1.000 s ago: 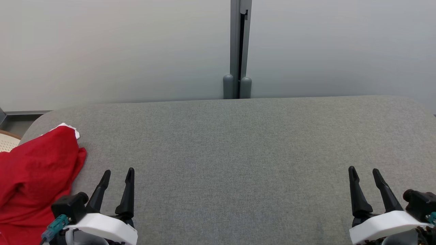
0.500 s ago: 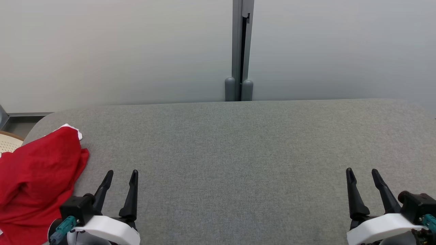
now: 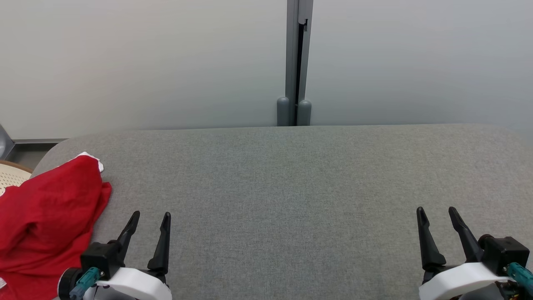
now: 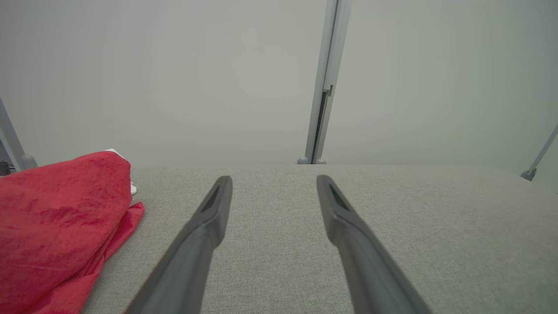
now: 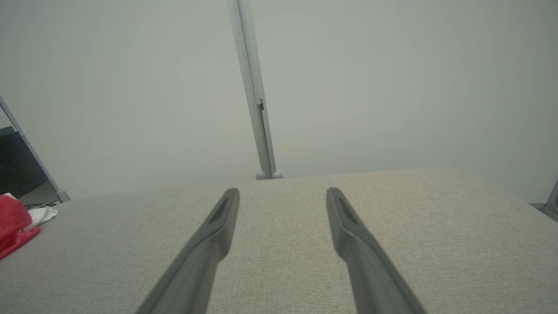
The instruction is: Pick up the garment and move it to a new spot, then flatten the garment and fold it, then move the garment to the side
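While the red garment [image 3: 46, 216] lies bunched in a heap at the left edge of the grey padded table [image 3: 291, 187], nothing of the task looks done to me: no pick-up, no flattening, no fold. A white scrap shows at the heap's far end, and part of the cloth runs off the head view's left border. My left gripper [image 3: 151, 214] hovers just beside the heap, on its right, not touching it, with fingers spread and nothing between them. My right gripper [image 3: 435, 209] is well apart from the garment, over the table's right side, fingers likewise spread and empty. The table's broad middle offers room for spreading. Left to do, as I judge it: grasp the cloth, carry it toward the middle, lay it flat, fold it, shift it aside — the whole sequence.
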### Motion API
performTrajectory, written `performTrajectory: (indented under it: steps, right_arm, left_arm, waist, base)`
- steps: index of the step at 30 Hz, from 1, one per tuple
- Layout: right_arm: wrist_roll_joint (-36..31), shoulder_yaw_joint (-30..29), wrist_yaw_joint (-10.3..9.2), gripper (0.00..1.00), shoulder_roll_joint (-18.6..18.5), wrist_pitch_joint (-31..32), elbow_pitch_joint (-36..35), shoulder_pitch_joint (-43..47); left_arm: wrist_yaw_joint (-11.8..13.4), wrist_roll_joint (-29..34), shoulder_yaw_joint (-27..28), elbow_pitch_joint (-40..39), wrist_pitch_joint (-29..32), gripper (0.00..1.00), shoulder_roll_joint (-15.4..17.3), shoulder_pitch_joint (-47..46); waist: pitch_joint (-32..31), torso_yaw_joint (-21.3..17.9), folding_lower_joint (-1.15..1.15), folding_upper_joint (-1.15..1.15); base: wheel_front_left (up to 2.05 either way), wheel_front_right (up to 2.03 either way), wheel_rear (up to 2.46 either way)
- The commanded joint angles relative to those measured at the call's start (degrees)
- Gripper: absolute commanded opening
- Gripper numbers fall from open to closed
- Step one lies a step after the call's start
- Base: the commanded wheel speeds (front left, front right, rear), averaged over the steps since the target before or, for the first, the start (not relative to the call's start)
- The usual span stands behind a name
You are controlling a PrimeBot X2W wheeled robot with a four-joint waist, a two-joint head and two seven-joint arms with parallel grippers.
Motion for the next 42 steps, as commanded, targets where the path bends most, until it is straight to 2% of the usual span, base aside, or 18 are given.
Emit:
performTrajectory:
  steps: [1,9,15,22,27,39,42]
  right_arm:
    - [-1.07,0.07,0.0,1.0,-0.1,0.07,-0.47,0.46]
    - [-2.68,0.14,0.0,1.0,-0.01,0.17,-0.2,0.69]
    - [-2.09,-0.35,0.0,1.0,0.02,0.15,0.07,0.75]
    - [-3.26,-0.75,0.0,1.0,0.05,-0.12,-0.45,0.41]
    - [-4.02,-0.8,0.0,1.0,0.01,0.57,-1.54,0.05]
    - [-4.97,2.28,-0.01,1.0,0.02,2.86,-4.4,-1.08]
    - [-5.59,4.18,0.0,1.0,0.01,3.37,-4.89,-2.05]
  left_arm:
    - [-0.21,1.15,0.07,0.24,-0.39,1.0,0.11,-1.14]
    - [-0.28,3.08,0.05,1.55,-1.29,1.0,0.1,-1.29]
    - [-0.2,1.78,0.3,2.05,-1.27,1.0,-0.23,-1.42]
    - [-0.07,1.08,0.74,2.95,-1.27,1.0,-0.45,-2.27]
    - [0.56,1.02,1.68,2.36,-1.27,1.0,-0.61,-2.73]
    - [0.97,0.87,5.01,1.35,-1.19,1.0,-0.27,-4.51]
    - [1.14,0.47,6.34,0.97,-1.2,1.0,-0.11,-4.16]
  waist:
    - [-0.08,0.04,0.0,0.0]
    - [-0.41,0.24,0.0,0.0]
    - [-0.34,0.68,0.0,0.0]
    - [0.26,3.18,0.0,0.0]
    - [1.11,7.21,0.0,0.0]
    - [2.54,22.09,0.0,0.0]
    - [3.17,24.6,0.0,0.0]
  base:
    - [0.0,0.0,0.0]
    - [0.0,0.0,0.0]
    - [0.0,0.0,0.0]
    - [0.0,0.0,0.0]
    - [0.0,0.0,0.0]
    - [0.0,0.0,0.0]
    - [0.0,0.0,0.0]
